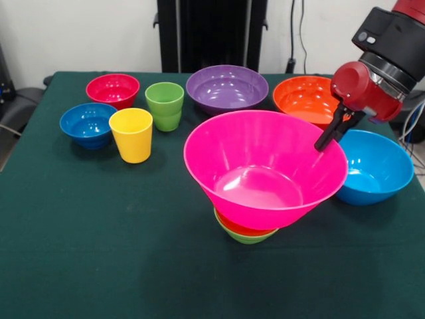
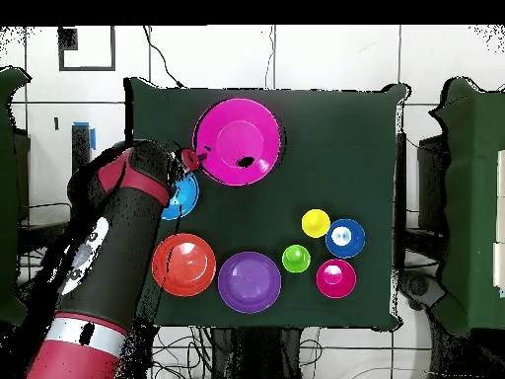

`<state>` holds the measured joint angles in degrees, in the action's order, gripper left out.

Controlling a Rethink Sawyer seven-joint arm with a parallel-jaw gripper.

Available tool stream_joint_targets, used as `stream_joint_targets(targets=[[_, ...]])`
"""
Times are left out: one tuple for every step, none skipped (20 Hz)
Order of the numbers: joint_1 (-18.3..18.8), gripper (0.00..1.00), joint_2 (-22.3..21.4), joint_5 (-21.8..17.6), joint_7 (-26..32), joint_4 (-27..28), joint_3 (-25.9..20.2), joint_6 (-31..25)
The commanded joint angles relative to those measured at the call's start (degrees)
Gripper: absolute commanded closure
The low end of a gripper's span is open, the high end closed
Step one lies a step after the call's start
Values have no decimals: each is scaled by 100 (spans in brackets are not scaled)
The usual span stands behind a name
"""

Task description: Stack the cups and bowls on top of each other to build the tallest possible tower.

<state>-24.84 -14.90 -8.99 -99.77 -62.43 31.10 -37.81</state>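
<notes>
A large pink bowl (image 1: 265, 166) (image 2: 234, 143) leans tilted on a small orange-red bowl (image 1: 240, 228), which is nested in a small light-green bowl (image 1: 247, 237); this pile is the tower. My gripper (image 1: 325, 143) (image 2: 194, 156) is at the pink bowl's rim, on its right side in the front view, and shut on that rim. Just beyond the gripper, a large light blue bowl (image 1: 375, 166) (image 2: 180, 195) stands on the table. The yellow cup (image 1: 131, 135) (image 2: 316, 223) and the light-green cup (image 1: 165, 106) (image 2: 296, 259) stand upright at the back left.
Along the far side of the green table (image 1: 99, 252) sit a magenta-red bowl (image 1: 113, 90), a dark blue bowl (image 1: 87, 124), a purple bowl (image 1: 227, 88) and a large orange bowl (image 1: 305, 98). My arm (image 2: 118, 247) reaches over the orange and light blue bowls.
</notes>
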Motion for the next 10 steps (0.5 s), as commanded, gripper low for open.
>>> stream_joint_targets(targets=[[76, 100, 218, -147, -180, 376, -482, -515], [75, 100, 205, -155, -175, 350, -483, -499], [72, 100, 189, -156, -168, 338, -476, -510], [70, 100, 177, -159, -180, 332, -457, -518], [77, 100, 162, -165, -164, 317, -459, -515], [88, 100, 158, -168, -137, 327, -465, -526], [91, 100, 160, -167, -147, 325, -461, -524], [85, 100, 175, -155, -168, 374, -446, -561], [81, 100, 182, -151, -177, 388, -438, -578], [74, 100, 173, -154, -168, 380, -438, -588]])
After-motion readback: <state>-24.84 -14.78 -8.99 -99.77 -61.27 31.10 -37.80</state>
